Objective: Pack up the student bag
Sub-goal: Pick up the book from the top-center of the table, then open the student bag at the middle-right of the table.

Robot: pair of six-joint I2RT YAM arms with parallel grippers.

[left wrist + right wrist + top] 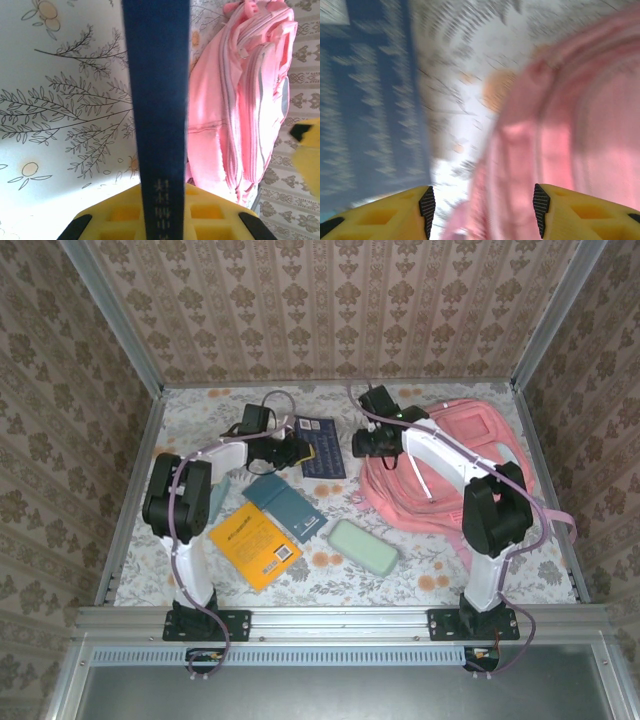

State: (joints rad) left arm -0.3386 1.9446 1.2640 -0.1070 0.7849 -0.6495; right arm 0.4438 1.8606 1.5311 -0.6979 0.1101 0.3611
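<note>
The bag [470,430] lies on the bench [450,565], out at about 2 o'clock from the middle. It is big and pink.

The left gripper [288,448] is closed on a blue book [323,448]. It pinches the book at the book's 9 o'clock edge. In the left wrist view the book sticks straight out from the gripper, and the bag sits just to the book's side.

From above, the bag is at 3 o'clock from the blue book. The book's long side runs from 12 to 6 o'clock. So I think the book has to go sideways, toward 3 o'clock, to get to the bag.

The right gripper [368,443] is between the book and the bag, at the bag's 9 o'clock edge. Its jaws are apart and hold nothing. It is the nearer one to the bag. I think it could hold the bag open while the left one brings the book. I cannot tell if the bag is unzipped.

A yellow book [255,543], a teal book [288,505] and a green case [363,545] lie on the bench near 6 o'clock. They are not packed yet.
</note>
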